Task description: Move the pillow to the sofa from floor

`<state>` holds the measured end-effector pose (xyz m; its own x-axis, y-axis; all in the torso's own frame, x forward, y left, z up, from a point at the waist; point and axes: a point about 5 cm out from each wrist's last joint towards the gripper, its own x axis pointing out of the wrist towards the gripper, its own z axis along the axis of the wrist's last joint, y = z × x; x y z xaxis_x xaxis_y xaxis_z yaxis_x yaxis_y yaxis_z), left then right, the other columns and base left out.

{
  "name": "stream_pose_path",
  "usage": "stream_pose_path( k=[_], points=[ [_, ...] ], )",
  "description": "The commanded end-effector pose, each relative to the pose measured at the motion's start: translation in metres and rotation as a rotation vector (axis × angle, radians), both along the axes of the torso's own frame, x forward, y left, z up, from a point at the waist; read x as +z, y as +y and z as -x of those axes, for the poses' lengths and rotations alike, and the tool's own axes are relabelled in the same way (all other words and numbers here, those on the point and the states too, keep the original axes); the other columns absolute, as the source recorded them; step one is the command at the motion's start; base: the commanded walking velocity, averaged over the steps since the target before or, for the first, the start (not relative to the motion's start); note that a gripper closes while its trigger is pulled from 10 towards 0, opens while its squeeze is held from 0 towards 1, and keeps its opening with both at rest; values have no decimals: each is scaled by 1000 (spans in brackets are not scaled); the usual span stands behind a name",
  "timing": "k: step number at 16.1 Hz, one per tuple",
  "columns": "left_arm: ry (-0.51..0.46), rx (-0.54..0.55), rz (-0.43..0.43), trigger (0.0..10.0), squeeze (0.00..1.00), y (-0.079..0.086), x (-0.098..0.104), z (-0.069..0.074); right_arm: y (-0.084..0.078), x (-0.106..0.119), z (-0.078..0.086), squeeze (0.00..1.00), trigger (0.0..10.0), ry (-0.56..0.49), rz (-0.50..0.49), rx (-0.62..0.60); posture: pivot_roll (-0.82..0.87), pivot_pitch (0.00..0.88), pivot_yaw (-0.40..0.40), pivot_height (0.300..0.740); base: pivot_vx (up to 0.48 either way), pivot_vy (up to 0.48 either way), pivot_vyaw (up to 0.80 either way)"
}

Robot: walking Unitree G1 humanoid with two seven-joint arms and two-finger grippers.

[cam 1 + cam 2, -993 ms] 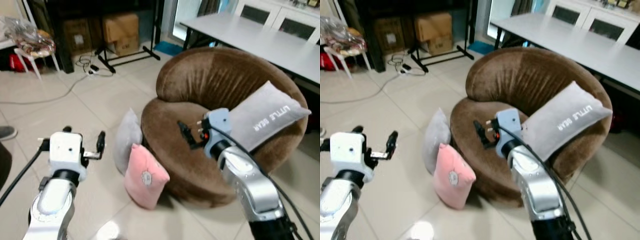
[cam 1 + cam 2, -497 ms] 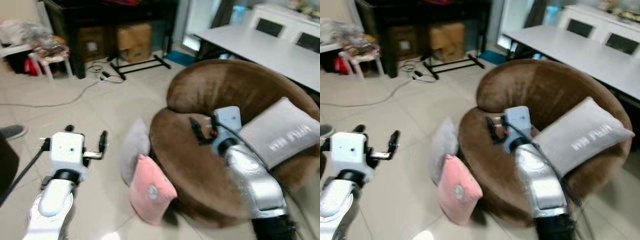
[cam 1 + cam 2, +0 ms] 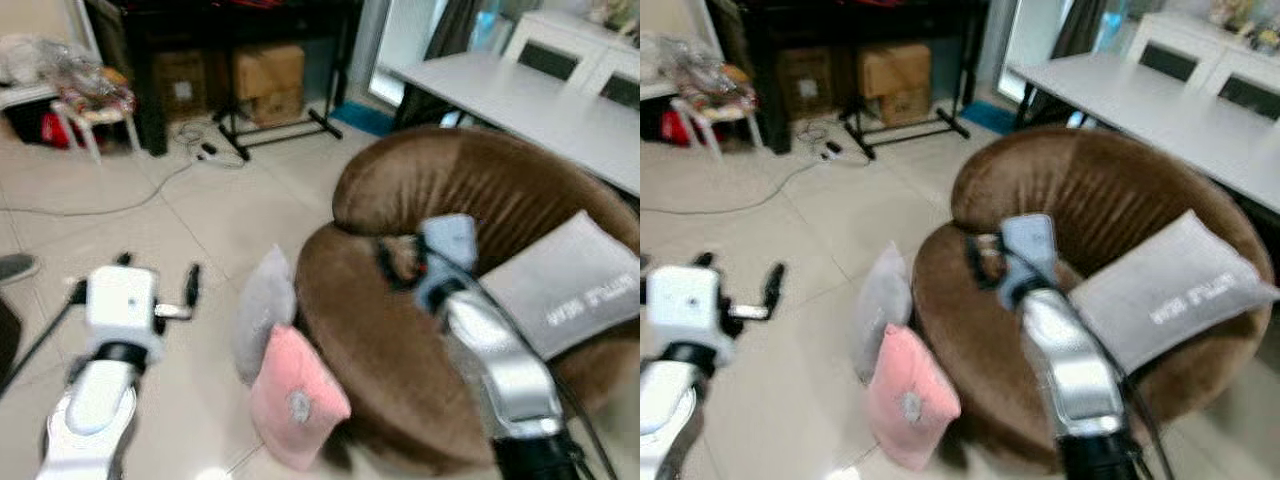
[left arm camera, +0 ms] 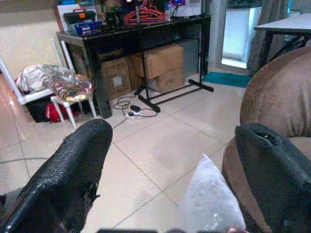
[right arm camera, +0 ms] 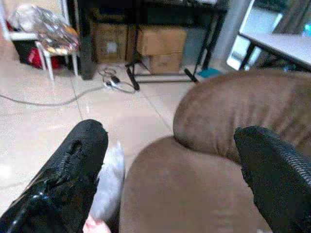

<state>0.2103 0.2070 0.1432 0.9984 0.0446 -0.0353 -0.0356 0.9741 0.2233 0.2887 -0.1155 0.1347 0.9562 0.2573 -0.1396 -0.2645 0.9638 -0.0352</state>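
Since a second ago my camera has swung; both grippers have moved too. Nearest, my left gripper [image 3: 158, 297] and right gripper [image 3: 985, 262] are spread, empty. I'm on approach: next, reach down for the pink pillow [image 3: 294, 398] leaning on the sofa [image 3: 360, 330] beside a grey pillow [image 3: 264, 310]. Another grey cushion [image 3: 1165, 290] sits in the seat.

Right pincer [image 3: 392, 262] motion-blurred. Pink pillow [image 4: 232, 230] cut off by wrist-view edge. Sofa [image 3: 440, 190] right side cropped.
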Motion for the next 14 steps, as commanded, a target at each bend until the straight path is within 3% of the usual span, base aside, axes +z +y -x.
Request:
stream_pose_path(
  k=[1,7,9,14],
  points=[
    [-2,-27,8,10000,0,-7,0,-2,-15,1,-1,0,10000,-10,19,-51,36,0,-104,740,285,0,0],
    [3,-37,4,10000,0,-8,-1,-2,-9,1,2,0,10000,-20,58,25,34,0,-98,740,286,0,0],
    [4,-39,3,10000,0,-8,-1,-2,-6,1,4,0,10000,-28,77,54,34,0,-98,740,285,0,800],
    [4,-41,1,10000,0,-9,-1,-3,-12,0,2,0,10000,-12,32,2,32,0,-95,740,284,0,160]
  ],
)
